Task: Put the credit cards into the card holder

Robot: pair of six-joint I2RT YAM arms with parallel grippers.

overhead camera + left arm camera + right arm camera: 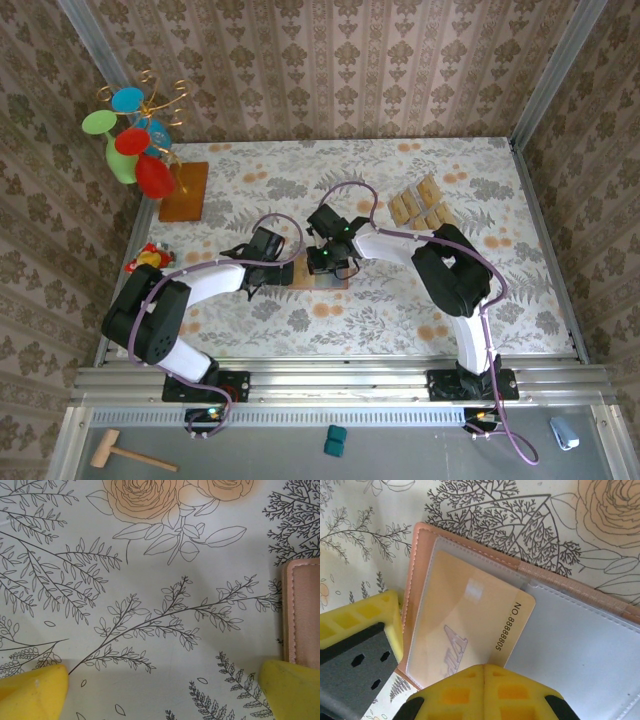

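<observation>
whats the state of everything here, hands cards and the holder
card holder, lying open and flat on the table
card in it, partly inside a clear pocket, numbered end sticking out
other cards, loose in rows on the table, outside the holder
left hand, open, empty, beside the holder's edge
right hand, shut, at that card's near edge
</observation>
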